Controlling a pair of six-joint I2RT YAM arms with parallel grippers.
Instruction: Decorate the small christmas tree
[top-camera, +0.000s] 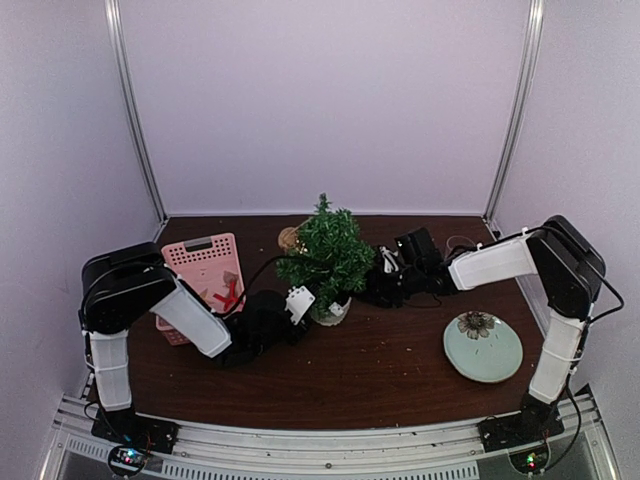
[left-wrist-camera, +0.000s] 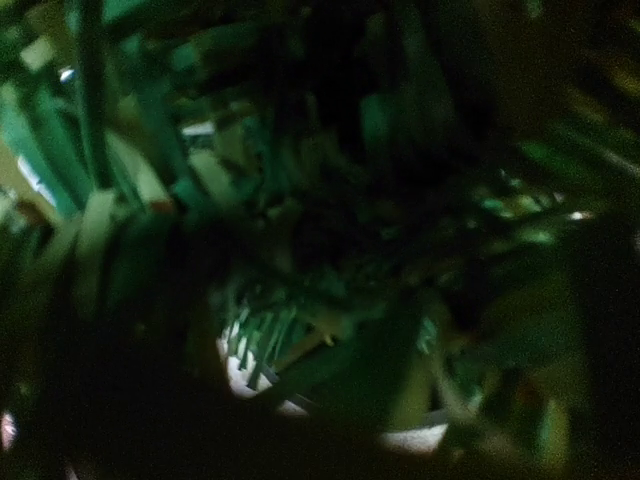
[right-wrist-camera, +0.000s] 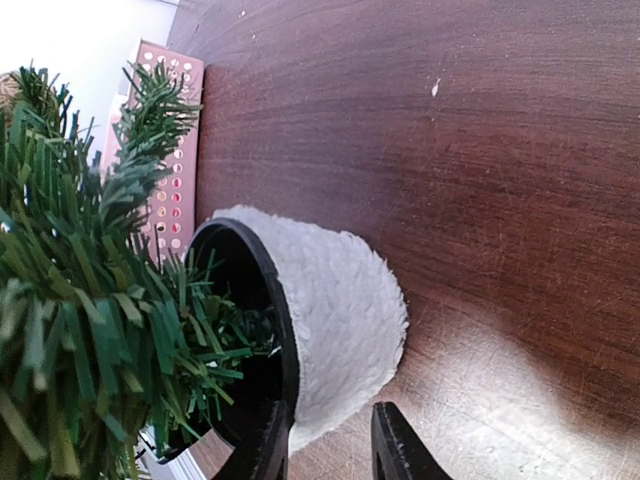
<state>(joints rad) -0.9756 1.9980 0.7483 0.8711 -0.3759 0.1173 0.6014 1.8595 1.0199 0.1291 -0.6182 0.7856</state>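
Brown table (top-camera: 400, 365), lilac walls (top-camera: 330, 100), L gripper (top-camera: 303, 297) closed in xmas tree (top-camera: 325, 250), R gripper (right-wrist-camera: 328, 412) part-spread by pot (right-wrist-camera: 340, 300)

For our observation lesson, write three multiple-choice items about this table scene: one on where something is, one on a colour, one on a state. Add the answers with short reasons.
1. Where is the pink basket relative to the small christmas tree?
A) on the robot's left of it
B) on the robot's right of it
C) on top of it

2. What colour is the plate?
A) red
B) pale green
C) black

3. How does the tree stand?
A) lying on its side
B) upright in its white pot
C) inside the basket

Answers:
1 A: the top view shows the basket at the left side of the table, with the tree in the middle.
2 B: the plate is pale green with a flower motif.
3 B: the tree's tip points up and its pot sits on the table.
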